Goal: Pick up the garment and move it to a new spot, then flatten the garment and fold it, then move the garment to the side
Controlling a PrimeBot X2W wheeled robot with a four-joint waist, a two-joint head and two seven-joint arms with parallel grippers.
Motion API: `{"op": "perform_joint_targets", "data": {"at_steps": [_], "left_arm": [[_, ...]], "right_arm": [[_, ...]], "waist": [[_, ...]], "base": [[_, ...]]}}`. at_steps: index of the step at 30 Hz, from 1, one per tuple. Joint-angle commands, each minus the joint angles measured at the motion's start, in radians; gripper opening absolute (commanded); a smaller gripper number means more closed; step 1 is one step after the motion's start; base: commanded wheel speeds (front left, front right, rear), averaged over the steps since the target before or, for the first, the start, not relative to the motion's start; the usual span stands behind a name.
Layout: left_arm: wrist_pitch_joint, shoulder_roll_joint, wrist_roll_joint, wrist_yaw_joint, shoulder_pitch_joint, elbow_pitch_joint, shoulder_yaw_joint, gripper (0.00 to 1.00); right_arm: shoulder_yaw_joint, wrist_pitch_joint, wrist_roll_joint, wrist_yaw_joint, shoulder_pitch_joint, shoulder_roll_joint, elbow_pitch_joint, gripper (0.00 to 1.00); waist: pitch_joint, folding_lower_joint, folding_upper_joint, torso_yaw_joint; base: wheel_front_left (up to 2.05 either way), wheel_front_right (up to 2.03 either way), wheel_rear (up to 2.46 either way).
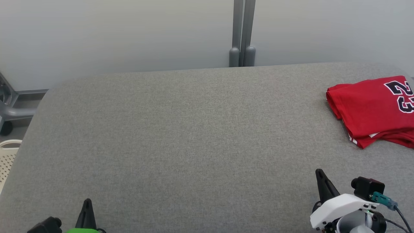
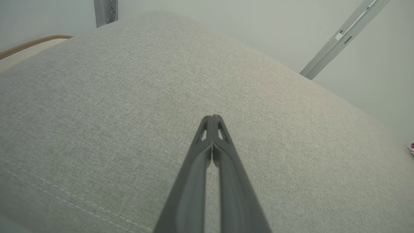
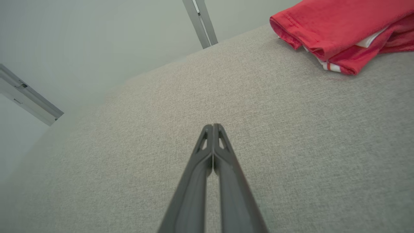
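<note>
The garment (image 1: 372, 110), a red jersey with a black and white number, lies folded at the far right of the grey cushioned table (image 1: 194, 136). In the right wrist view the garment (image 3: 339, 35) sits at the upper right, white trim showing between its layers. My right gripper (image 1: 320, 173) is shut with nothing in it, low at the right and well short of the garment; its tips (image 3: 212, 127) meet over bare fabric. At the lower left edge my left gripper (image 1: 87, 202) is shut and empty too, its tips (image 2: 212, 118) pressed together above the table.
A grey metal post (image 1: 242, 32) stands against the pale wall behind the table. At the left edge a white perforated basket (image 1: 8, 158) and a grey wheeled frame (image 1: 9, 106) sit beside the table. A stitched seam (image 2: 64, 194) runs along the table's near edge.
</note>
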Motion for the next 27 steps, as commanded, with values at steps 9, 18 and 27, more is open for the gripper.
{"op": "perform_joint_targets", "data": {"at_steps": [9, 18, 27], "left_arm": [[0.047, -0.003, -0.147, -0.017, -0.067, -0.017, 0.032, 0.00], [0.091, -0.011, -0.272, -0.030, -0.101, -0.019, 0.054, 0.00], [0.124, -0.017, -0.361, -0.038, -0.126, -0.020, 0.071, 0.00]], "right_arm": [[-0.010, 0.025, 0.175, 0.000, -0.046, -0.004, -0.029, 0.00], [-0.018, 0.050, 0.327, 0.000, -0.064, -0.005, -0.037, 0.00], [-0.024, 0.068, 0.438, 0.000, -0.078, -0.006, -0.043, 0.00]], "waist": [[0.005, 0.0000, 0.0000, 0.002], [0.010, 0.0000, 0.0000, 0.004], [0.014, 0.0000, 0.0000, 0.005]], "base": [[0.00, 0.00, 0.00], [0.00, 0.00, 0.00], [0.00, 0.00, 0.00]]}}
